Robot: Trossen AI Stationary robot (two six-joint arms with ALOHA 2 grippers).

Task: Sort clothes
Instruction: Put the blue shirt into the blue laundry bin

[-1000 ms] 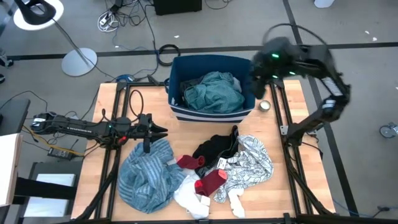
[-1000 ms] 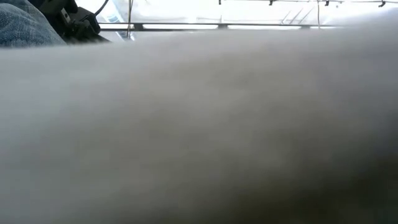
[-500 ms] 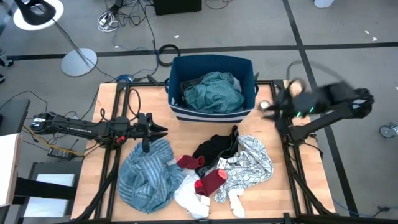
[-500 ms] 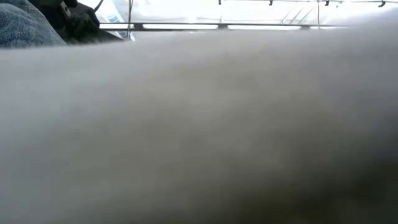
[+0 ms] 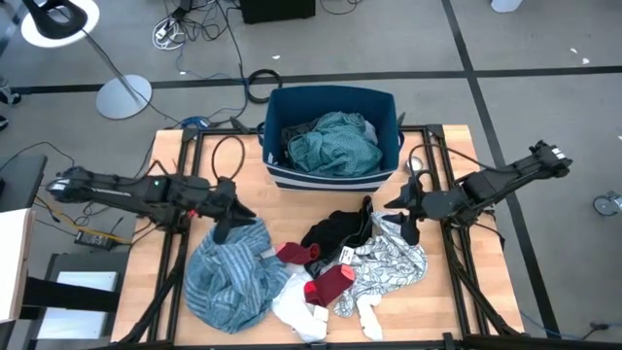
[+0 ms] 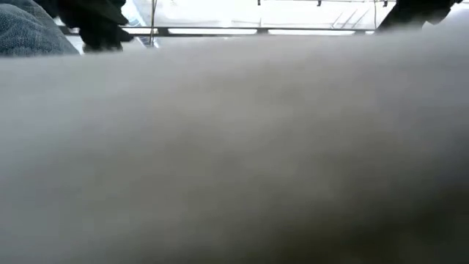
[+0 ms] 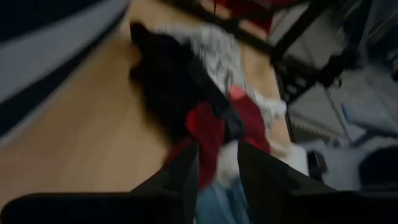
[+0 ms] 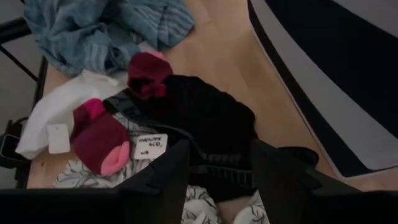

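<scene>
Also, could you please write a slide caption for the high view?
Both claws, left and right, over clothes on the table; a teal garment fills the bin.

Bare wood ahead of my left gripper (image 5: 236, 209): open strip between the bin (image 5: 282, 176) and the clothes pile (image 5: 321, 255).
Bare wood by my right gripper (image 5: 403, 207): clear corner beside the bin, small round object (image 5: 415, 164) on it.
Table front: blocked by the blue striped garment (image 5: 228, 270) and the patterned garment (image 5: 394, 255).
Low view: mostly blocked by a pale blur (image 6: 234, 147).
</scene>
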